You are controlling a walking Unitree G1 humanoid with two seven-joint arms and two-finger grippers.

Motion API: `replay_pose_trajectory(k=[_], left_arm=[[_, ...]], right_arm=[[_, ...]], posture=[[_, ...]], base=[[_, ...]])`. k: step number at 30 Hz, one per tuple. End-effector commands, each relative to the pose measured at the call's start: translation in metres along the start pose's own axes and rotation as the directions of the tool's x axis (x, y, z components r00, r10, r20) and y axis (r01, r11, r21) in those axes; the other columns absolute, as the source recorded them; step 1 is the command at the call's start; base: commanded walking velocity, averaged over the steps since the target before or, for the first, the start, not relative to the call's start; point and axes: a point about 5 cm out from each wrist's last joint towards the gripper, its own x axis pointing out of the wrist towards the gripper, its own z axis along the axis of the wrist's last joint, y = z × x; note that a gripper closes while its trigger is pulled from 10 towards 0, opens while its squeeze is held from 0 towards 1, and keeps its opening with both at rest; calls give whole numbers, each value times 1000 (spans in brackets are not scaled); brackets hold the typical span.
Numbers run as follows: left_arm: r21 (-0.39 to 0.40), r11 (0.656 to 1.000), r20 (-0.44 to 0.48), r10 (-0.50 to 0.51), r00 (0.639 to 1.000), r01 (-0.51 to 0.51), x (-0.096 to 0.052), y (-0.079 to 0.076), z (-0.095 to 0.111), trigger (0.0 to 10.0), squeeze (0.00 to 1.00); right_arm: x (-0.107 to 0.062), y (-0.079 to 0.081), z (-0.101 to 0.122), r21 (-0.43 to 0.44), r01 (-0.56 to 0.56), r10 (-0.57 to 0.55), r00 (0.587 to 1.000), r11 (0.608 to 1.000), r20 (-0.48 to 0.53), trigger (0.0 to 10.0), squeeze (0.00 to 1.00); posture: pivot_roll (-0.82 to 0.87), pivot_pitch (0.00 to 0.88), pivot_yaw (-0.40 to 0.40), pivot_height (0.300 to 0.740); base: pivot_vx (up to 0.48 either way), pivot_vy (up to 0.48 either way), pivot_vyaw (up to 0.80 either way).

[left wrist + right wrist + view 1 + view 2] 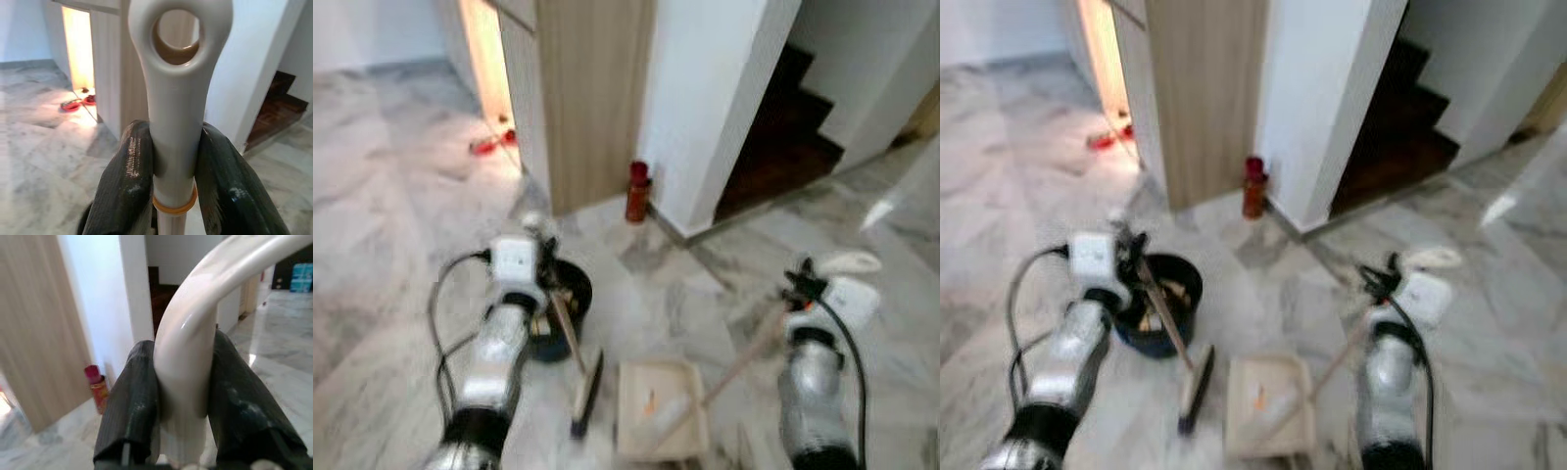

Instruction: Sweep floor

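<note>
Marble floor (401,196) carries broom (584,392) head just beside dustpan (658,411) | left gripper (173,171) clamped on broom handle; right gripper (183,396) clamped on dustpan handle | step: likely sweeping into pan; next: draw bristles toward its mouth | dustpan holds small orange scrap; dark bucket (570,299) contents unclear

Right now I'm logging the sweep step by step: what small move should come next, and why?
Probably a short stroke of the broom toward the dustpan. The left claw is shut on the broom handle, the right claw on the dustpan handle. The broom head rests on the floor just left of the pan, which already lies flat beside it with a small orange bit inside.
</note>
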Motion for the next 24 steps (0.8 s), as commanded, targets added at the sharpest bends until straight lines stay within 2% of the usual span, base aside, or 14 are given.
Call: replay_pose_trajectory(k=[1, 24], left_arm=[[17, 999, 41, -29, 999, 29, 4, -7, 10, 10000, 0], [-4, 999, 33, -45, 998, 46, 3, -11, 9, 10000, 0]], right_arm=[[4, -4, 8, 19, 20, -20, 999, 1000, 42, 10000, 0], [6, -5, 9, 13, 19, -19, 999, 1000, 42, 10000, 0]], posture=[[224, 8, -60, 740], [227, 7, -68, 740]], base=[[0, 428, 0], [0, 428, 0]])
